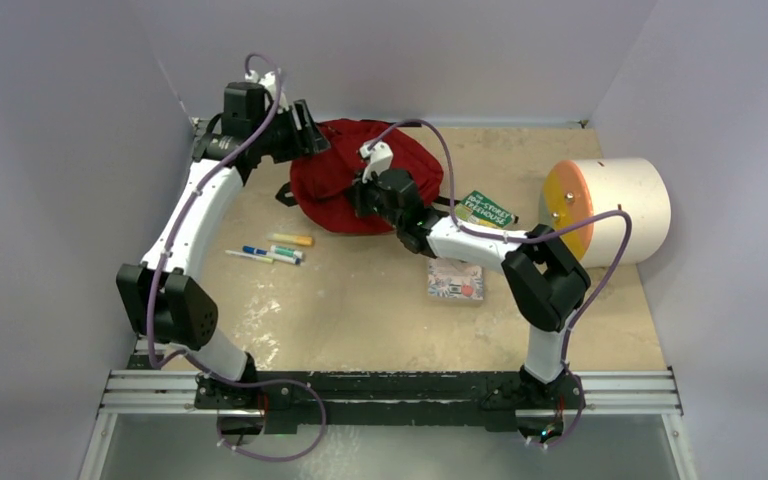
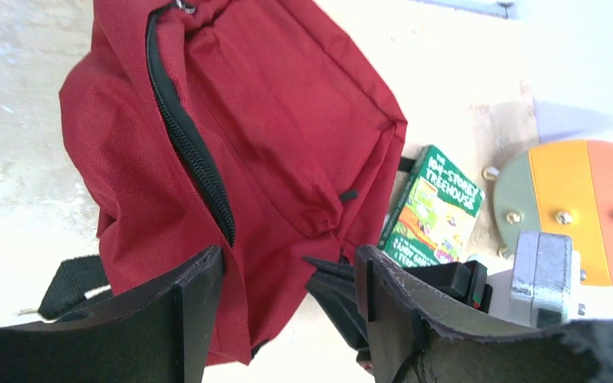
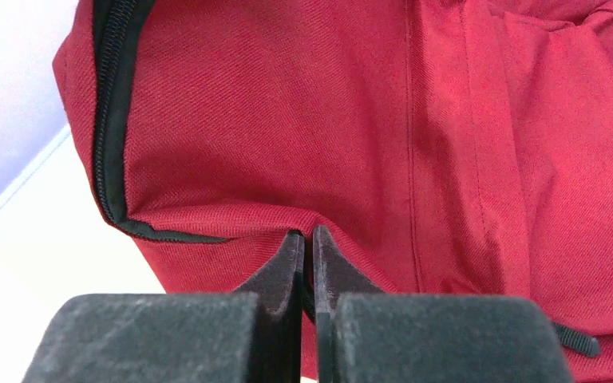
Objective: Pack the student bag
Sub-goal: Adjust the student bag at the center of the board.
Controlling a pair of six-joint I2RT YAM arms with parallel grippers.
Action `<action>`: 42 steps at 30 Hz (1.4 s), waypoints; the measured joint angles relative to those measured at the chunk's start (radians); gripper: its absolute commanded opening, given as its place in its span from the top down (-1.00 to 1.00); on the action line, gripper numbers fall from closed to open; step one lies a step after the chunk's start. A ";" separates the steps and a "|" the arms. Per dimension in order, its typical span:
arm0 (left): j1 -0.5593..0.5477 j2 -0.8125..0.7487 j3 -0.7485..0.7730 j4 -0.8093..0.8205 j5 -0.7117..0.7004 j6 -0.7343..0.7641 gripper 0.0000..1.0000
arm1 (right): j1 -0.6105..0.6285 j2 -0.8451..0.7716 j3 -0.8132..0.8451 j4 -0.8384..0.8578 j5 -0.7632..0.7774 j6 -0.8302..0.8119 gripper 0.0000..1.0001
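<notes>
Dark-red fabric student bag (image 1: pixel 328 178) lies at the far middle of the tan table (image 1: pixel 360 320), lumpy and flat on its back. A black zipper (image 2: pixel 185 140) curves along one side, and a black strap (image 2: pixel 72 283) sticks out from under it. My left gripper (image 2: pixel 287 259) hangs over the bag's far-left end with its fingers spread wide and nothing between them; it is released. My right gripper (image 3: pixel 307 237) sits on the bag's near-right side, clenched. Its tips are pressed together right against a fold of red cloth just beside the zipper's end. I cannot tell if any cloth is actually nipped between them. A green book (image 1: pixel 487 208) lies just beside the bag's right edge. A cream cylinder (image 1: pixel 628 205) lies on its side at the far right, its orange-yellow face toward the bag. A few markers (image 1: pixel 270 250) lie loose on the table near the bag's left side, apart from it. A small patterned flat box (image 1: pixel 455 280) lies just on the near side of my right forearm, apart from the bag.
</notes>
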 measured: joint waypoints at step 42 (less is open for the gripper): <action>0.043 -0.280 -0.469 0.173 -0.040 -0.406 -0.37 | -0.172 0.080 0.320 -0.164 -0.175 0.510 1.00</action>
